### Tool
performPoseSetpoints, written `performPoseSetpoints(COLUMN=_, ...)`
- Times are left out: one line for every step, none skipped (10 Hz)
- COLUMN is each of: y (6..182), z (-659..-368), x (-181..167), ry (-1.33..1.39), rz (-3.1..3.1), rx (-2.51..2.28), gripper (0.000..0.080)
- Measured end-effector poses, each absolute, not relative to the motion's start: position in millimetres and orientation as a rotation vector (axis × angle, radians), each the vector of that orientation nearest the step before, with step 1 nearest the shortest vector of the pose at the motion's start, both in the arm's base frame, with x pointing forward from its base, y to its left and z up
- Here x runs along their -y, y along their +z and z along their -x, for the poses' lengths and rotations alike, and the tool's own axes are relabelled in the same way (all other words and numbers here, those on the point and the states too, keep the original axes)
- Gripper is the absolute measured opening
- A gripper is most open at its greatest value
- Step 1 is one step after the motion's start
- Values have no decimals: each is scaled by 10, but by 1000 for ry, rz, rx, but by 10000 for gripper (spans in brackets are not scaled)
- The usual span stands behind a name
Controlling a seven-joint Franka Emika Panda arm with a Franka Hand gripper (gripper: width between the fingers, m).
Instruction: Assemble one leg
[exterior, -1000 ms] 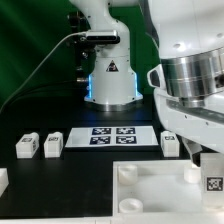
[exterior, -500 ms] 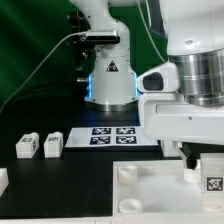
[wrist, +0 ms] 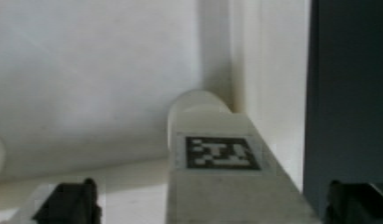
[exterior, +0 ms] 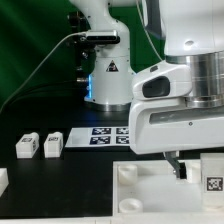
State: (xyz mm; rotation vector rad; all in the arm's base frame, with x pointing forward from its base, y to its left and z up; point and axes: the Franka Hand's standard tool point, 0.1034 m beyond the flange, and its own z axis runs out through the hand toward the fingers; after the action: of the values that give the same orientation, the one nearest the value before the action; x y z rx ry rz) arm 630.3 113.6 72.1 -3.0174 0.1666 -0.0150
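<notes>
In the wrist view a white leg [wrist: 220,150] with a black-and-white tag on its face lies between my gripper's [wrist: 214,206] dark fingertips [wrist: 67,200]. The jaws stand wide apart on either side of it, with a gap on each side. In the exterior view my gripper [exterior: 180,166] hangs low over the back right of the large white tray-like piece [exterior: 150,192]; only one finger shows under the arm's body. A tagged leg [exterior: 213,176] stands just to the exterior view's right of it. Two more legs [exterior: 27,146] [exterior: 53,143] stand at the left.
The marker board [exterior: 104,135] lies behind the tray-like piece, partly hidden by the arm. Another white leg [exterior: 3,180] shows at the exterior view's left edge. The robot base [exterior: 108,75] stands at the back.
The arm has turned, its body swinging toward the exterior view's left. Its body now hides the leg that stood right of the marker board, and part of the board.
</notes>
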Motion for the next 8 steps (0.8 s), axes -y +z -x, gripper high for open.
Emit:
performPoseSetpoints(y=721, z=-6302, x=-1143, ry=-10, rz=3009, rx=-235, gripper=522)
performPoseSetpoints(y=722, z=-6300, x=-1156, ry=1, rz=2987, rx=-406, gripper=381)
performPoseSetpoints(y=721, z=-6300, x=-1157, ry=7, rz=2974, rx=-492, gripper=290)
performPoseSetpoints(y=721, z=-6300, x=-1156, ry=20, rz=2935, rx=-676, gripper=290)
performPoseSetpoints(y=727, z=-6309, x=-1152, ry=31, rz=2885, rx=-852, gripper=291)
performPoseSetpoints(y=737, z=-6318, x=-1147, ry=50, rz=2807, rx=-1060, gripper=291)
performPoseSetpoints(y=738, z=-6319, x=-1150, ry=75, rz=2668, rx=-1379, gripper=291)
performPoseSetpoints(y=736, z=-6314, x=-1169, ry=101, rz=2477, rx=-1707, gripper=291)
